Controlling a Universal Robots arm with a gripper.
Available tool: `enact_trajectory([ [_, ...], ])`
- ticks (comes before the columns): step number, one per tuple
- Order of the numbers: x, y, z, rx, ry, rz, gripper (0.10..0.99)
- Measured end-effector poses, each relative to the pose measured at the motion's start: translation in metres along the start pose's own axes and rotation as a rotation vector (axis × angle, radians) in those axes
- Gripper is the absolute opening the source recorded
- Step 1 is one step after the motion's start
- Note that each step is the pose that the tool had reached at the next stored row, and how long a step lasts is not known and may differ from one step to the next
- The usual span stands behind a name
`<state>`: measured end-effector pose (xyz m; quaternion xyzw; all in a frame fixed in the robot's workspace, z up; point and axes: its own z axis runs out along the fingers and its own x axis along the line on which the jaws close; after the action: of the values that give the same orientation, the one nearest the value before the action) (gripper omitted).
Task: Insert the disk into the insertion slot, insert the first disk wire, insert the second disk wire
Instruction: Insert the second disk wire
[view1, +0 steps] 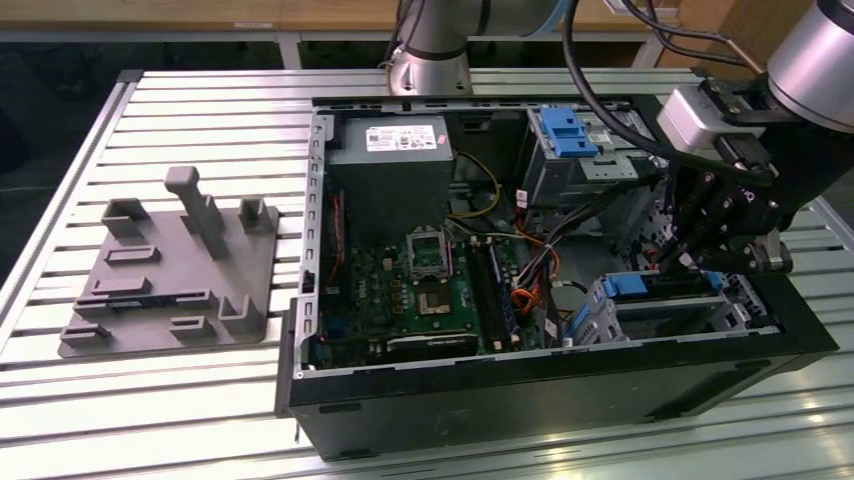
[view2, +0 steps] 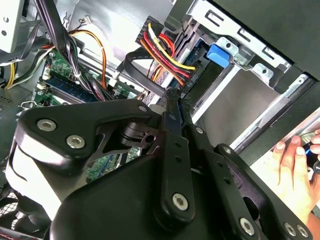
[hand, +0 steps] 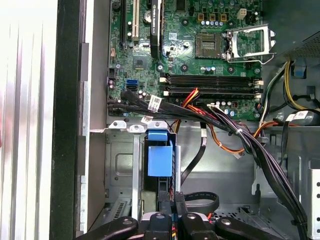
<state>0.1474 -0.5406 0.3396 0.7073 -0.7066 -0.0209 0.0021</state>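
Observation:
The disk (view1: 627, 290), framed in its blue caddy (hand: 160, 157), sits inside the insertion slot (view1: 694, 312), a low silver cage at the exterior view's right in the open computer case. My gripper (view1: 681, 265) hangs just over that cage. In both wrist views its fingers are drawn together on the black connector of a flat black disk wire (view2: 167, 60). The gripper (view2: 172, 96) points the connector at the caddy's end. The slot's perforated wall (hand: 120, 167) lies beside the blue caddy, and the gripper (hand: 170, 204) is right at it.
A taller silver cage with a blue latch (view1: 567, 130) stands behind. Loose cable bundles (hand: 235, 135) cross over the motherboard (view1: 427, 285). A grey fixture (view1: 174, 270) lies on the slatted table. A person's hand (view2: 292, 170) rests outside the case wall.

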Motion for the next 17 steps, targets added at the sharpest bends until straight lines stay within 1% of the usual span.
enact_trajectory([
  [17,0.0005,-0.0008,0.0034,0.0,-0.0002,0.011,0.149],
])
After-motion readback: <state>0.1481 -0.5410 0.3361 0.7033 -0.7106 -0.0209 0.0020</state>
